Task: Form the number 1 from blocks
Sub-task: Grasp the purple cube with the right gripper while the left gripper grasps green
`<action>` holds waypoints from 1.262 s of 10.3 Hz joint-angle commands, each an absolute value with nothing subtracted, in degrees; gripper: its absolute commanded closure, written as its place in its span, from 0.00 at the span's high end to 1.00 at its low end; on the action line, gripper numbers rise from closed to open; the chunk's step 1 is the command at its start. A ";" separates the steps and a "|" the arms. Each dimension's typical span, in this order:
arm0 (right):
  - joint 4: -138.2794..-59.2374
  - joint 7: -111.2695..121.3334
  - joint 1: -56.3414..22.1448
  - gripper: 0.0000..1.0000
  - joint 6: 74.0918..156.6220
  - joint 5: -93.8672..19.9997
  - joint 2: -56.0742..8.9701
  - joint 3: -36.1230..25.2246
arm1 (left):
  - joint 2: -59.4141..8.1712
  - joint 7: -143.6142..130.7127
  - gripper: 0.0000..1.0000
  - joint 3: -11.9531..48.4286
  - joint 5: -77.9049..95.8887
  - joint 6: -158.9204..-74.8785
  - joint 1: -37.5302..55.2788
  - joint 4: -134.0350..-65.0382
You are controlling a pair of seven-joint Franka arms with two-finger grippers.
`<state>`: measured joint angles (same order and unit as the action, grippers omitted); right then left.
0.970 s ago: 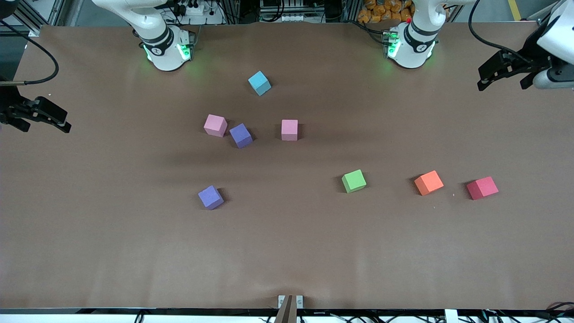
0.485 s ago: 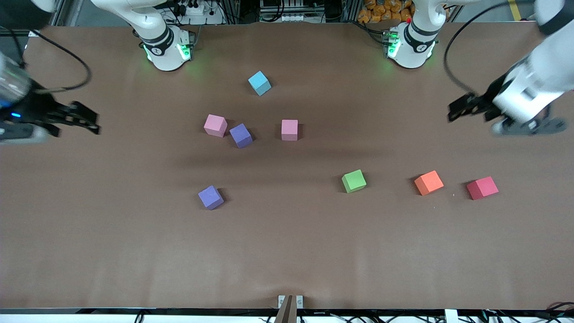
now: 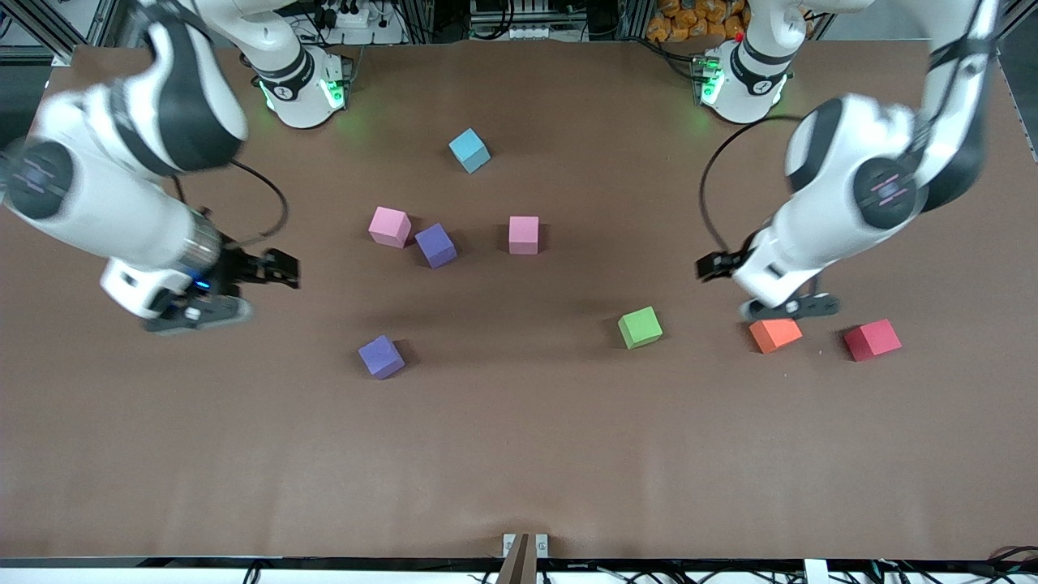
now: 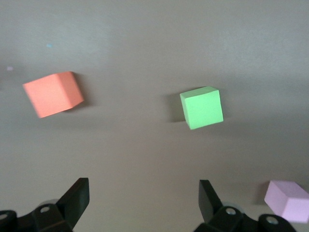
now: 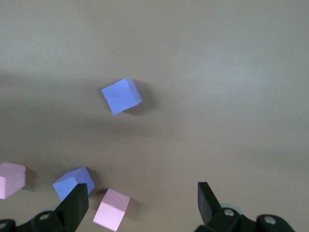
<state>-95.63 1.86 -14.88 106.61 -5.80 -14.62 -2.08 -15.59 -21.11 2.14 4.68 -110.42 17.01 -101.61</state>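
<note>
Hovering empty with its jaws spread wide, the right gripper [image 3: 280, 269] hangs over bare table toward the right arm's end, near the lone purple block [image 3: 381, 357]. Midtable lie a pink block [image 3: 389, 226] just beside a second purple block [image 3: 435, 245], a light blue block [image 3: 469, 150] nearer the bases, and another pink block [image 3: 523, 235]. The green block [image 3: 640, 328], orange block [image 3: 775, 333] and red block [image 3: 872, 340] lie toward the left arm's end. The left gripper [image 3: 712, 266], also open and empty, hovers between green and orange. These foam cubes likely weigh little and give slightly; pinch two opposite flat faces, squared to them.
</note>
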 commanded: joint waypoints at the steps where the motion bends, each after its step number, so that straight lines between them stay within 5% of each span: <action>1: -95.10 11.57 -15.20 1.00 111.95 -6.86 -20.72 -1.58 | -21.42 -24.77 1.00 1.67 5.80 -115.20 18.89 -100.20; 7: -94.66 19.41 -17.67 1.00 124.26 -7.90 -32.41 -0.70 | -32.86 -31.73 1.00 1.58 8.17 -122.78 23.03 -96.87; 13: -93.43 19.34 -18.72 1.00 130.96 -9.40 -37.53 -0.70 | -35.42 -33.13 1.00 1.58 8.09 -125.06 23.38 -95.71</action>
<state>-94.88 18.28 -18.48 131.03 -7.98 -36.70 -0.73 -34.34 -32.55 1.84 6.91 -124.23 22.76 -96.77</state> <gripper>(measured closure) 0.000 0.000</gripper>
